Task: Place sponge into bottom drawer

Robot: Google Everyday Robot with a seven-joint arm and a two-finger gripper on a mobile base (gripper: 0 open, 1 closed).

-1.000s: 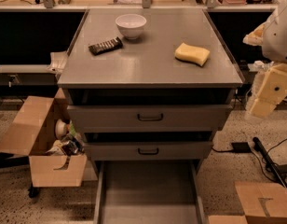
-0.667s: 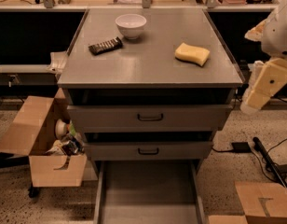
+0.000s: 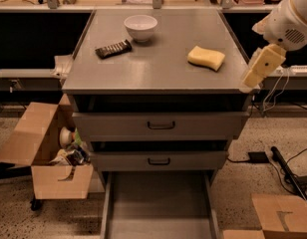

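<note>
Camera view shows you the tool (image 3: 250, 82) hanging just off the desk's (image 3: 143, 71) right front corner, well above the height of the top. You cannot tell whether it is released or clenched, but it carries nothing you can see. The sponge (image 3: 206, 58) lies flat on the desk top, on the right half and apart from the tool. From the tool it sits toward the frame's left and a little farther back. Its long axis runs nearly parallel to the desk's front edge, with the right end angled slightly toward the front. That right end is the one facing the tool, so your reach likely goes inward over the right edge. The bottom drawer (image 3: 158, 208) stands pulled out below, open and ready to receive it.
</note>
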